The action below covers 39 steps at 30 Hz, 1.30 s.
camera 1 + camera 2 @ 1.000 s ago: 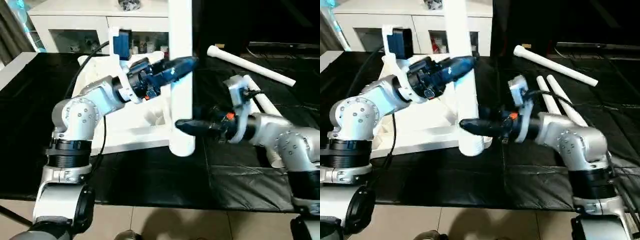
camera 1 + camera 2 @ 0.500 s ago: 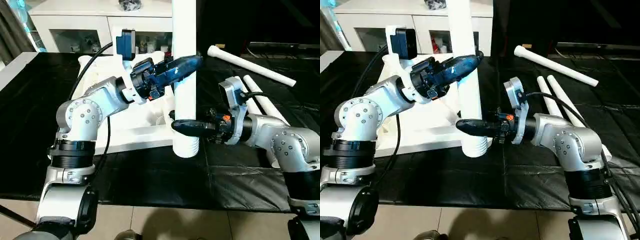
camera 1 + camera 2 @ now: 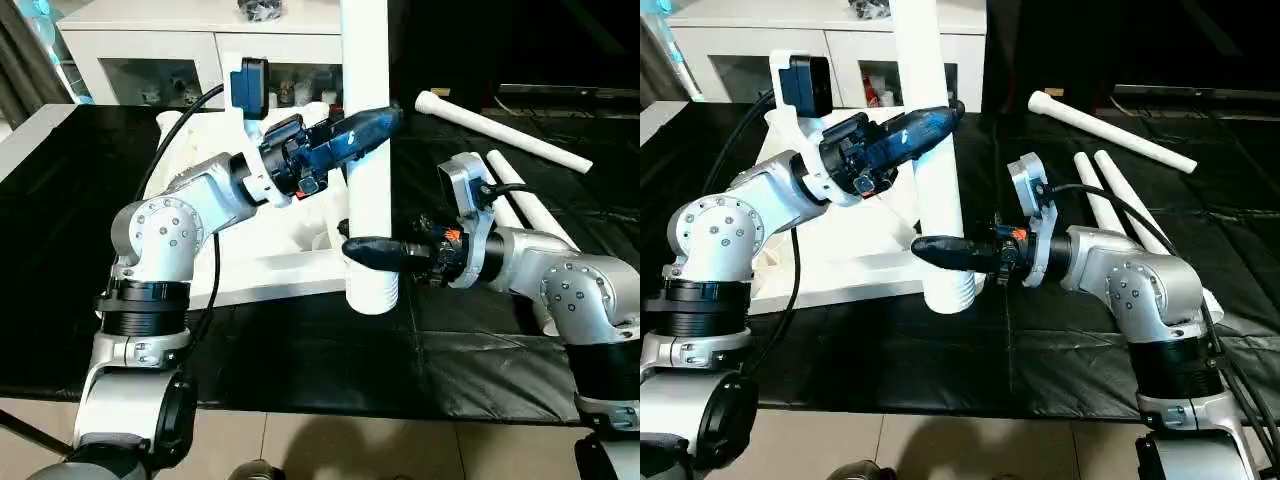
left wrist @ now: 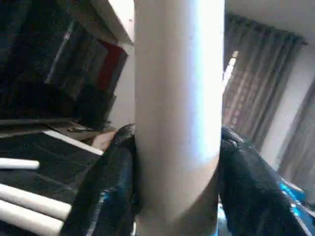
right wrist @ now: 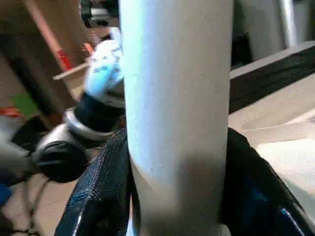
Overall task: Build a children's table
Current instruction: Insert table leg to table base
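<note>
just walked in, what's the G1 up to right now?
It is putting together a white children's table. Both grippers hold one white leg upright: the left gripper is closed on it higher up, the right gripper lower, just above the threaded end. That end hangs at the near edge of the upturned tabletop, not seated in any socket. Three more legs lie on the black cloth to the robot's right.

Black-covered table, white table top lying on it, three spare legs alongside
</note>
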Motion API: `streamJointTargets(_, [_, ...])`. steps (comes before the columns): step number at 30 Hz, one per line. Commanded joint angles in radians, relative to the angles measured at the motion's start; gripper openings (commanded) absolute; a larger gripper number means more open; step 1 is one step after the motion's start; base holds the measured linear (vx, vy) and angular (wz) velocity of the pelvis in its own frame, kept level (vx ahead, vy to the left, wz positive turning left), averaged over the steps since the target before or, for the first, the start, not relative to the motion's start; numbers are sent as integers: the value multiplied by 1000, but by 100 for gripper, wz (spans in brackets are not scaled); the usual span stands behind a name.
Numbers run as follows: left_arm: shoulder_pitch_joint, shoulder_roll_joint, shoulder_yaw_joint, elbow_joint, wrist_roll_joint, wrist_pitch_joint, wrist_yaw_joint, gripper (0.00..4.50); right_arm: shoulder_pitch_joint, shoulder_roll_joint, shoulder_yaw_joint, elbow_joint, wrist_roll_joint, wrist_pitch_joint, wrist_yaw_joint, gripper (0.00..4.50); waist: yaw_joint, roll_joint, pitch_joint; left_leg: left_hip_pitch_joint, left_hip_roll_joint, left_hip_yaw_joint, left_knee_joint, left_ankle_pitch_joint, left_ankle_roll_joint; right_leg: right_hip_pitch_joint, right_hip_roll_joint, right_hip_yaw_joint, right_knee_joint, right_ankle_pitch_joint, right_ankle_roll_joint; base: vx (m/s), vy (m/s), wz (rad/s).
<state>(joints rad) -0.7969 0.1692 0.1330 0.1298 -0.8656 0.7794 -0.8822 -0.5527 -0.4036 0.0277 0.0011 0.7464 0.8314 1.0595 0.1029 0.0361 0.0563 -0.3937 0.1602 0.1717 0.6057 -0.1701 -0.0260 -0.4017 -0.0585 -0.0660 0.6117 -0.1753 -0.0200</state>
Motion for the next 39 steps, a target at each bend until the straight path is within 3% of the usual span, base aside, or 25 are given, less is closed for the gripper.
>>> streamJointTargets(1, [-23,-1,2,-32,9,-15,13,269,-15,6,-17,-7,-35,-26,-54,198,3,-13,-77,17,59,-20,-56,-115,32,55,-85,47,-75,-246,-174,0,0,0])
streamJointTargets(4, [-11,5,-13,-54,42,-35,31,296,-18,10,-18,-20,-62,-55,-87,197,2,-12,-78,18,60,-21,-57,-117,31,56,-84,47,-76,-244,-167,0,0,0])
streamJointTargets(9, [7,-30,-29,-87,136,-85,190,305,-26,26,-9,-45,-166,-133,-219,197,-2,-17,-75,18,60,-20,-58,-120,20,55,-85,48,-75,-239,-164,0,0,0])
streamJointTargets(11, [18,-64,-83,-104,268,-144,349,305,-33,59,0,-61,-236,-158,-336,197,-3,-16,-75,18,60,-21,-58,-122,19,55,-84,49,-77,-258,-151,0,0,0])
streamJointTargets(16, [22,-125,-128,-104,414,-200,537,305,-20,123,23,-98,-289,-180,-449,196,-9,-15,-76,15,59,-22,-58,-116,19,55,-81,49,-78,-246,-128,0,0,0])
streamJointTargets(17, [20,-185,-128,-103,468,-233,659,305,-7,166,45,-128,-325,-201,-511,196,-14,-13,-76,14,59,-22,-57,-119,21,55,-80,49,-78,-231,-132,0,0,0])
streamJointTargets(25, [0,-257,-117,-83,528,-271,806,305,22,234,77,-159,-370,-226,-600,195,-15,-13,-76,13,56,-24,-57,-137,32,54,-80,48,-85,-248,-126,0,0,0])
streamJointTargets(33, [4,-253,-109,-92,548,-280,823,230,22,261,53,-159,-368,-223,-631,195,-16,-10,-75,15,57,-26,-60,-159,26,53,-80,48,-84,-232,-132,0,0,0])
streamJointTargets(36, [-5,-248,-95,-84,545,-295,827,228,22,259,48,-158,-365,-225,-631,195,-16,-10,-75,14,58,-25,-61,-156,27,53,-81,49,-84,-226,-134,0,0,0])
streamJointTargets(39, [-8,-248,-86,-82,540,-301,818,199,22,259,46,-156,-366,-228,-633,195,-15,-8,-75,14,57,-25,-59,-154,29,53,-81,49,-83,-227,-133,0,0,0])
